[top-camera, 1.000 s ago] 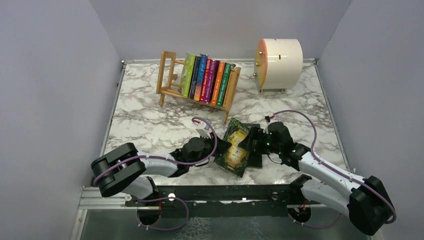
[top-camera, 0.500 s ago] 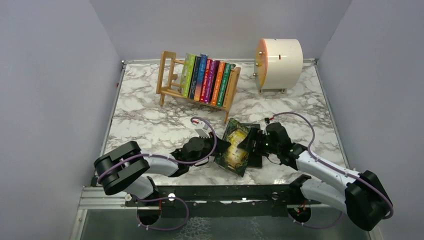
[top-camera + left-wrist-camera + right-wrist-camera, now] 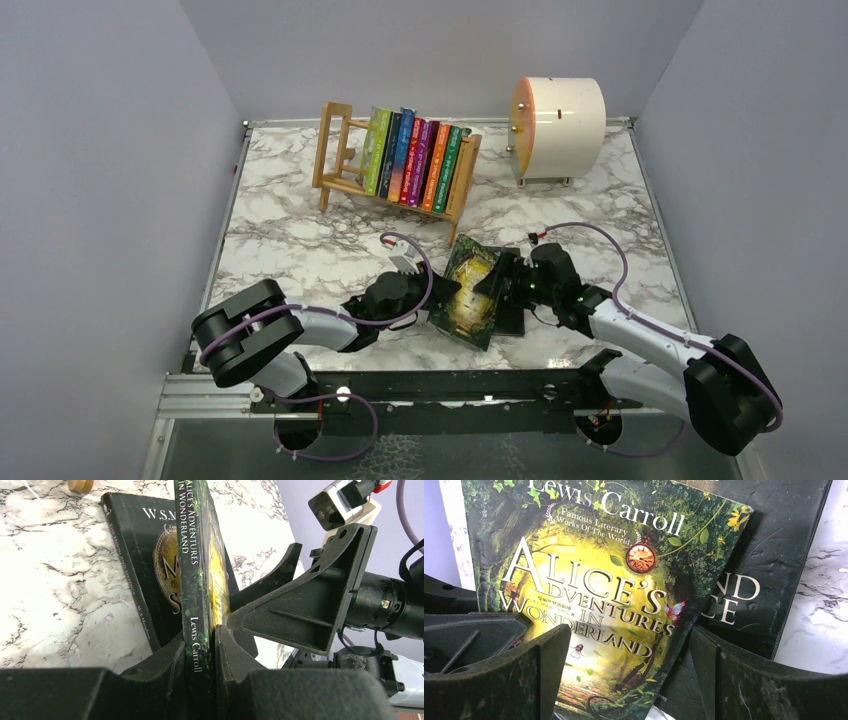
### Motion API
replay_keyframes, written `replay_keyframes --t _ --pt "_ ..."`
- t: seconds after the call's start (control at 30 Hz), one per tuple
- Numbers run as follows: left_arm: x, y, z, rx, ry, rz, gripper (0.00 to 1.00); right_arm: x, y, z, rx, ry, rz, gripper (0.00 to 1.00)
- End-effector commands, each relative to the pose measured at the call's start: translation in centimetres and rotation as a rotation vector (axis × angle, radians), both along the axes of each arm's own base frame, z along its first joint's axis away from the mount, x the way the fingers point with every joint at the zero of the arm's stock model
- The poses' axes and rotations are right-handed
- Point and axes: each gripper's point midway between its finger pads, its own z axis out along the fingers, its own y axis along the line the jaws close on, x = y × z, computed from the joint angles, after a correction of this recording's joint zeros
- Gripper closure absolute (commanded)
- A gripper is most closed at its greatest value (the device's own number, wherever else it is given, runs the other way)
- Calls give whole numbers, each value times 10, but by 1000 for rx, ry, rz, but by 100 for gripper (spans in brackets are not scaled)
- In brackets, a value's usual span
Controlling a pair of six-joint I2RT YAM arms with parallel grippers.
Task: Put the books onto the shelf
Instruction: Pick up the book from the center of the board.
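The step in hand looks like the pick-up of one of the last two loose books, at about 6 o'clock on the surface [image 3: 300,250], close to the arm bases. The left gripper [image 3: 200,640] is clamped narrow on the spine end of the green Alice book [image 3: 470,293], which stands tilted up on edge. Under and behind it the black book [image 3: 140,555] lies flat on the marble. The right gripper [image 3: 626,640] has its jaws spread wide on either side of the Alice book's cover and grips nothing. One finger sits close against the cover in the left wrist view, but I cannot tell whether it touches.

As I judge it, the next move calls for the right gripper to back away. The left arm can then lift the Alice book free of the black one, carry it toward 11 o'clock and turn it upright, spine outward.

The shelf [image 3: 335,150] stands at about 11 o'clock on the surface. It holds a row of shelved books [image 3: 415,160], leaning slightly and packed toward its right end. There seem to be about nine, though the spines are too small to count surely. The open gap is at the rack's left end, which is where a further book would likely go. The cream drum [image 3: 558,125] at 1 o'clock is well apart from the shelf and takes no part.
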Motion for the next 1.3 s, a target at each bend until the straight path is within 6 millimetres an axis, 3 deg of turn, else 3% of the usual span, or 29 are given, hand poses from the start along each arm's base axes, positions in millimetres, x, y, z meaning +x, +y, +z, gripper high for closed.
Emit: replay_keyframes --t 0.0,0.47,0.67,0.87,1.0,1.27 --pt "-6 7 -33 152 -2 -52 89 8 9 10 31 -39 22 14" --pt "-22 -16 -24 99 -23 -206 78 23 11 17 31 -110 10 14" --pt "-26 -22 -18 71 -36 -245 91 31 7 20 22 -161 -12 14" --pt "-29 -28 -7 41 -51 -277 97 41 8 25 11 -202 -12 14" --pt "-32 -30 -4 30 -55 -296 98 49 8 30 11 -226 -23 14" --pt "-37 -31 -2 20 -51 -324 88 63 4 38 -16 -269 -44 14"
